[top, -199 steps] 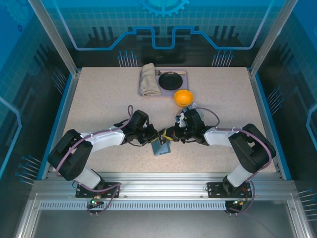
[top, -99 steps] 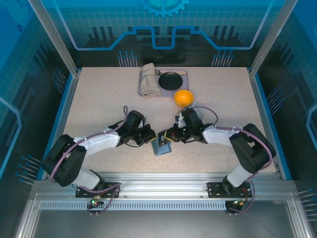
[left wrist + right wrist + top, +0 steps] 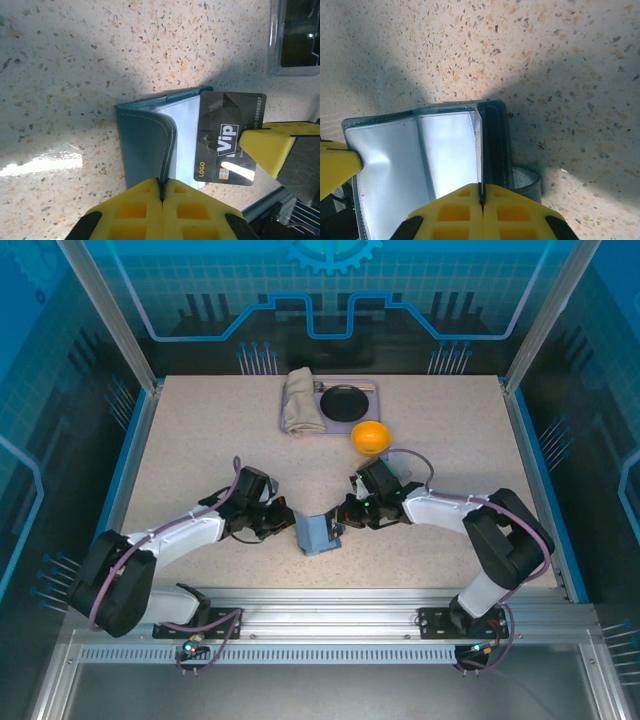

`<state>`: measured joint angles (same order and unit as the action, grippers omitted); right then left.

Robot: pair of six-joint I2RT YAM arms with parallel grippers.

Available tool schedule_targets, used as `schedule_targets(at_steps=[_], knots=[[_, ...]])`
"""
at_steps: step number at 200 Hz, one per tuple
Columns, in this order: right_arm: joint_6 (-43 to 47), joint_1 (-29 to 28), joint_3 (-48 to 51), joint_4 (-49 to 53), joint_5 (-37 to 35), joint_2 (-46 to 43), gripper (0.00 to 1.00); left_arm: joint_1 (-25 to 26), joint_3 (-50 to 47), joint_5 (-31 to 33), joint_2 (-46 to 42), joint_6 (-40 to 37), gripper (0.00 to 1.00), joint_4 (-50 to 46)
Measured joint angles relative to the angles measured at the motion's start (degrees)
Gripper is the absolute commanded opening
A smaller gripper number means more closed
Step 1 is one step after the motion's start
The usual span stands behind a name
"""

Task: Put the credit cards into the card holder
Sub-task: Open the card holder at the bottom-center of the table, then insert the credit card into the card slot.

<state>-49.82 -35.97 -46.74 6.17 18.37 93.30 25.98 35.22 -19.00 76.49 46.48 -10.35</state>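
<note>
The card holder (image 3: pixel 318 533), a slate-blue folding wallet, lies open on the speckled table between the two arms. My left gripper (image 3: pixel 161 187) is shut on the edge of the card holder's (image 3: pixel 145 145) outer flap and holds it lifted. A dark credit card (image 3: pixel 227 137) marked "Vip" stands over the pale inner pockets. My right gripper (image 3: pixel 481 192) is shut on that credit card (image 3: pixel 479 145), which shows edge-on against the card holder's (image 3: pixel 445 150) inner pocket. In the top view the left gripper (image 3: pixel 285 525) and the right gripper (image 3: pixel 340 515) flank the wallet.
An orange bowl (image 3: pixel 370 436) sits behind the right gripper. A tray (image 3: pixel 328 430) at the back holds a folded cloth (image 3: pixel 300 400) and a dark plate (image 3: pixel 347 402). A clear case (image 3: pixel 295 40) lies near the wallet.
My left gripper has drawn back to the left with the wallet's flap, spreading the card holder open. The right gripper with the card has edged slightly left toward it.
</note>
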Motion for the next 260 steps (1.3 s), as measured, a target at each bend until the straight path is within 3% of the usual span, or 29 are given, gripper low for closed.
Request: schedule_targets(at_steps=[61,134,186,260], knots=[[1.7,-0.5,-1.6,2.4,-1.5,0.1,0.01,0.0,1.9,5.8,1.6,-3.6,0.00,-7.2],[2.1,-0.8,-1.8,3.2,-1.7,-0.5,0.02,0.0,1.9,6.9,5.5,-4.5,0.33,-10.5],[2.2,-1.5,-1.8,3.8,-2.8,-4.1,0.03,0.0,1.9,5.6,5.3,-4.2,0.23,-10.1],[1.0,-4.4,-1.7,-1.9,-1.0,-4.7,0.03,0.7,2.2,4.2,7.5,-2.5,0.25,-6.3]])
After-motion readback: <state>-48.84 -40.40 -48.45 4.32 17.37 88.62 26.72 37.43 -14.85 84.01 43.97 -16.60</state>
